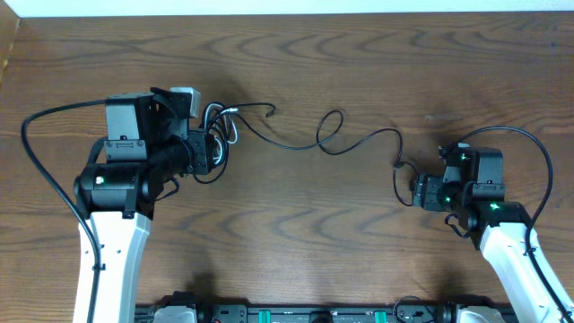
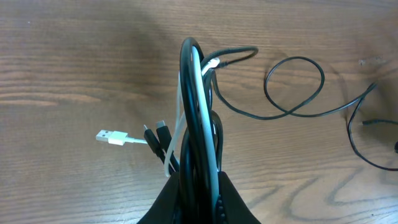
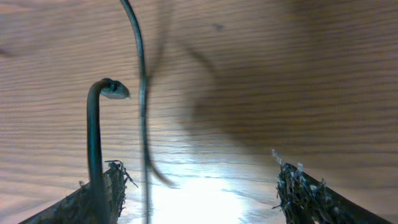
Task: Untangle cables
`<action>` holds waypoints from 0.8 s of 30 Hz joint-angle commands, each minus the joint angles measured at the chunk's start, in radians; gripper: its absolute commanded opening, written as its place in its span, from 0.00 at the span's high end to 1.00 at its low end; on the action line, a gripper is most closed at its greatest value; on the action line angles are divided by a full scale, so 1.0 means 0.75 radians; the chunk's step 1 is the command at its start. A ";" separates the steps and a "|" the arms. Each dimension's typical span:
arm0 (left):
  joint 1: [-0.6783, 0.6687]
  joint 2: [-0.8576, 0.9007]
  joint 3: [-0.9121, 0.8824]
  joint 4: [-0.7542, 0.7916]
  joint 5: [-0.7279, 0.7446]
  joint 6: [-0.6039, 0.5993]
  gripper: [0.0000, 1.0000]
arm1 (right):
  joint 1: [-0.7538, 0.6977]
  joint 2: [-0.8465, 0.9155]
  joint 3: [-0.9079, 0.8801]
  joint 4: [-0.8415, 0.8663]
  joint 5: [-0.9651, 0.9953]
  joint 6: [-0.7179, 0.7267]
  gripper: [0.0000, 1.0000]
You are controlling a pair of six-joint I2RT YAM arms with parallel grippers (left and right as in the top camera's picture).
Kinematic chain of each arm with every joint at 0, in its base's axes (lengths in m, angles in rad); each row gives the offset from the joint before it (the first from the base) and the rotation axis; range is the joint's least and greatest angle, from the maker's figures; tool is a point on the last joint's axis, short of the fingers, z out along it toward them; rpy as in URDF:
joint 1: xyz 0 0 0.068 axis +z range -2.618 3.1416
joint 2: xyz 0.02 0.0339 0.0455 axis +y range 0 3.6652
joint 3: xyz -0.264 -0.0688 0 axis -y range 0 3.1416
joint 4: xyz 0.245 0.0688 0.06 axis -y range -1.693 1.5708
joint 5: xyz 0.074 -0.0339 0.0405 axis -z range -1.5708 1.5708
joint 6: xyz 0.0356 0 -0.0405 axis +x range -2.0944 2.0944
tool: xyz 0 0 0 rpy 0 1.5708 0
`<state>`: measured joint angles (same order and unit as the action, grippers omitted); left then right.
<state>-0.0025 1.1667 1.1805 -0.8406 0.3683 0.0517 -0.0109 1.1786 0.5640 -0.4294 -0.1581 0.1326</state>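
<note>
- Anchoring the coiled cables (image 2: pixel 194 112) left of the worktop's (image 1: pixel 296 269) centre, the left fingers (image 2: pixel 239 210) are clenched on them.
- One black cable (image 1: pixel 359 142) is strung towards the right fingers (image 3: pixel 311 199), spread wide, nothing grasped.

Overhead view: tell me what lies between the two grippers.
One black cable, with a loop midway, runs from the bundle clamped in the left gripper toward the open right gripper; the rest is bare table. The overhead view shows it.

A brown wood-grain table (image 1: pixel 314 238) fills every view.
</note>
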 commanded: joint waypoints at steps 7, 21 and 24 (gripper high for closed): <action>-0.005 -0.016 0.035 0.013 0.022 0.116 0.93 | -0.007 -0.222 0.019 0.063 -0.233 -0.063 0.21; -0.005 -0.016 0.035 0.115 0.187 0.127 0.93 | -0.007 -0.587 0.019 0.186 -0.522 -0.090 0.12; -0.005 -0.015 0.035 0.183 0.367 0.179 0.93 | -0.001 -0.576 0.019 0.212 -0.652 -0.091 0.11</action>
<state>-0.0021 1.1667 1.1805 -0.7425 0.4591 0.1291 -0.0109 0.7418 0.5640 -0.2855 -0.5114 0.0818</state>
